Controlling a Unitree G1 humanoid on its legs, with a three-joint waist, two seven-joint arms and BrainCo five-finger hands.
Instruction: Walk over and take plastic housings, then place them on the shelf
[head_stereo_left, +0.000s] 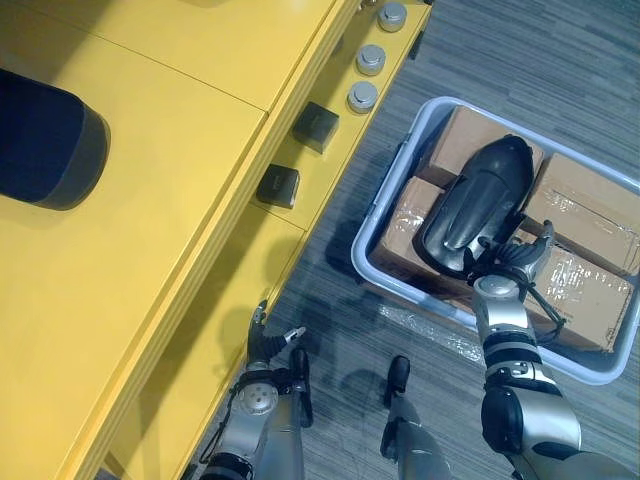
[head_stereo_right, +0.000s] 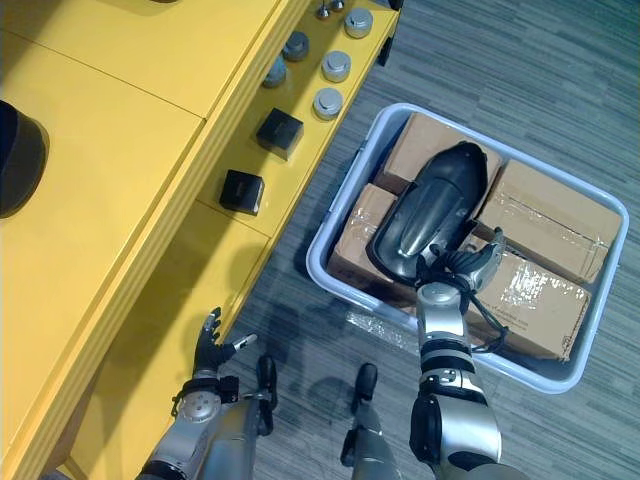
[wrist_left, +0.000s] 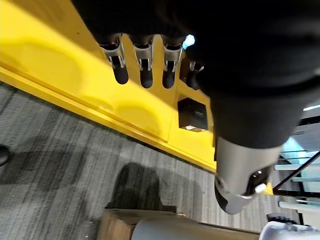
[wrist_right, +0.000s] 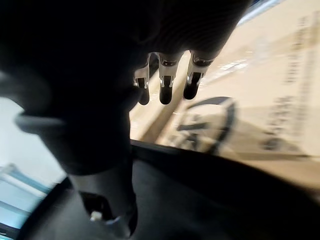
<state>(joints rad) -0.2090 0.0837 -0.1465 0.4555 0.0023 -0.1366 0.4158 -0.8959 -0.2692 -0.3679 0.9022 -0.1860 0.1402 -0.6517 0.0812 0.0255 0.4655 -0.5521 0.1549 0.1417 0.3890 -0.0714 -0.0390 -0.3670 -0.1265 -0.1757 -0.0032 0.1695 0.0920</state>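
A long black plastic housing (head_stereo_left: 480, 205) lies across the cardboard boxes (head_stereo_left: 580, 290) in a pale blue-grey bin (head_stereo_left: 385, 200) on the carpet. My right hand (head_stereo_left: 512, 262) is at the housing's near end with its fingers spread and straight, open. In the right wrist view the thumb is over the housing's dark surface (wrist_right: 210, 200). My left hand (head_stereo_left: 265, 335) hangs open at the front edge of the yellow shelf's lower level (head_stereo_left: 230, 300), holding nothing. Another dark housing (head_stereo_left: 45, 140) rests on the shelf's top at the far left.
On the lower shelf level stand two small black boxes (head_stereo_left: 315, 125) (head_stereo_left: 278, 186) and several silver round pieces (head_stereo_left: 362, 96). The bin sits close to the shelf front, with a strip of grey carpet (head_stereo_left: 330, 300) between them.
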